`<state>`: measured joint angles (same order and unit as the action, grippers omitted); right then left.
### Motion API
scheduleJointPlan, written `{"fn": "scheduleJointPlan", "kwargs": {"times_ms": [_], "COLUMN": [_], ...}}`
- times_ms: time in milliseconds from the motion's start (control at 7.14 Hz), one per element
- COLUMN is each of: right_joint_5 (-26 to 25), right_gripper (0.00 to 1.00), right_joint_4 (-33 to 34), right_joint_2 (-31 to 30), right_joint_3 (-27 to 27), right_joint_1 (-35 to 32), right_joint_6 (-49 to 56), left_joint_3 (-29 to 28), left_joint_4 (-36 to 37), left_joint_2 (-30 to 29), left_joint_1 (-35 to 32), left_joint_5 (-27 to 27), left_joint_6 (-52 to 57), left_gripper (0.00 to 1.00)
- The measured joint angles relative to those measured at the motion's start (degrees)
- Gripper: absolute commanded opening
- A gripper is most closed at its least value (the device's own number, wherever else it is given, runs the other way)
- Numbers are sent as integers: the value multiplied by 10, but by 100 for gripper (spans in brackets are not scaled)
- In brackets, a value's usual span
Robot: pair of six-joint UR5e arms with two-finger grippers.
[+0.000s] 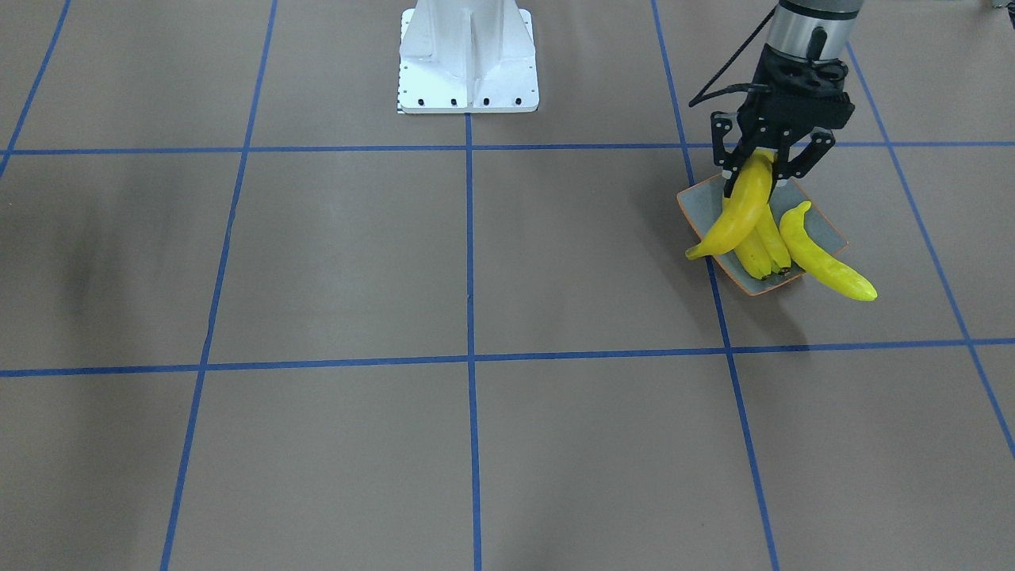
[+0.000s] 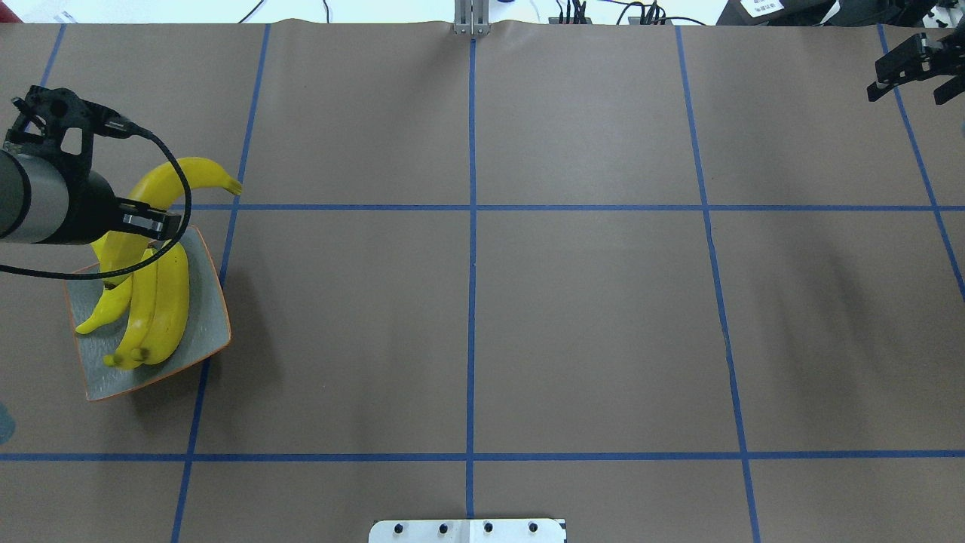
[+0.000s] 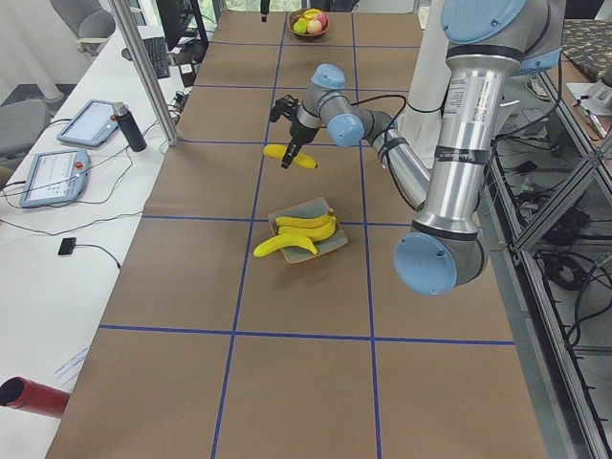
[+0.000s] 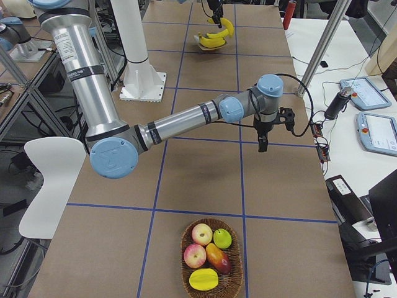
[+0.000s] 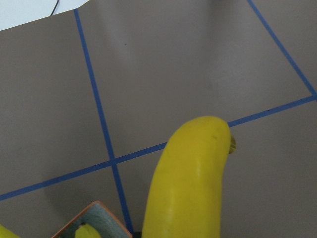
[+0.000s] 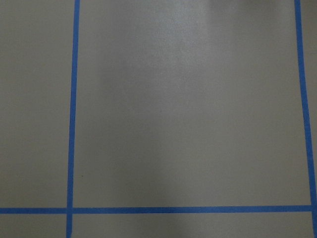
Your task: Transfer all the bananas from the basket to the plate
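Left gripper clenched on banana, held tilted high above plate. Three more bananas laid on plate, one overhanging rim. Right gripper parked well apart over bare table, fingers spread, nothing grasped.

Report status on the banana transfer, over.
Left gripper shut on a banana, raised at the plate edge. Right gripper open, empty, far off. Three bananas on plate, one overhanging the rim. Nothing in the way.
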<state>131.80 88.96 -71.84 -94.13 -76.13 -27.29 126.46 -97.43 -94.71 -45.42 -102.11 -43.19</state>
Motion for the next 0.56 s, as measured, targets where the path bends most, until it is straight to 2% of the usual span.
{"fn": "scheduleJointPlan", "kwargs": {"times_ms": [280, 560], "right_joint_5": [0, -2], "right_gripper": [99, 99], "right_joint_4": [0, -1], "right_joint_2": [0, 1], "right_joint_3": [-1, -4], "right_joint_1": [8, 19], "right_joint_6": [-4, -17], "left_joint_3": [-13, -53], "left_joint_4": [-27, -100], "left_joint_2": [38, 75], "left_joint_1": [-5, -5], "left_joint_5": [-17, -32], "left_joint_6": [1, 3], "left_gripper": [0, 0]}}
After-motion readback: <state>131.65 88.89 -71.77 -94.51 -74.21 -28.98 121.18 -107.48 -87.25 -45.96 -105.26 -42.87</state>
